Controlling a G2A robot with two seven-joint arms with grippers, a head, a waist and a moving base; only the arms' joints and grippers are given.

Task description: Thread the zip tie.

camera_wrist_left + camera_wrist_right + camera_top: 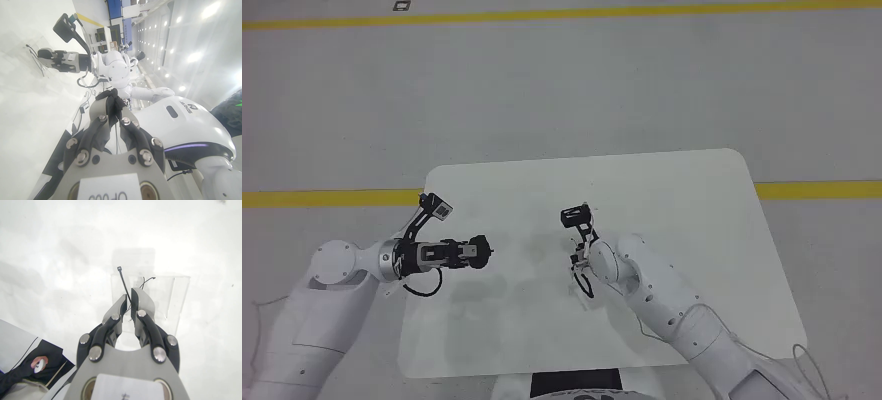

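The zip tie (124, 283) has its strap between the fingers of the right tool (129, 297), which are closing on it but not yet clamped. Most of the strap and the small square head (119, 268) stick out free beyond the fingertips. With the fingers so low down on it, the head stays out in the open, which I judge is the point: a tail needs clear room to enter it. The tie leans a little to one side rather than running in line with the fingers.

Just beyond it a clear box (179, 291) stands on the worktop (672, 190). Another thin black strand (148, 280) curls in it, likely a spare tie, though it is too fine to be sure.

The left tool (110, 99) is well apart from the right one, over the left part of the worktop. It lies about level and points across at the right tool, a pose that suits bringing the two together. Its fingers are drawn together on a bunch of black cloth (113, 111), and I cannot tell what that cloth is for. A thin dark line runs back from the cloth between the fingers.

Nothing passes through the head, so the threading looks not yet begun, and the slim, tilted strap will likely need steadying first
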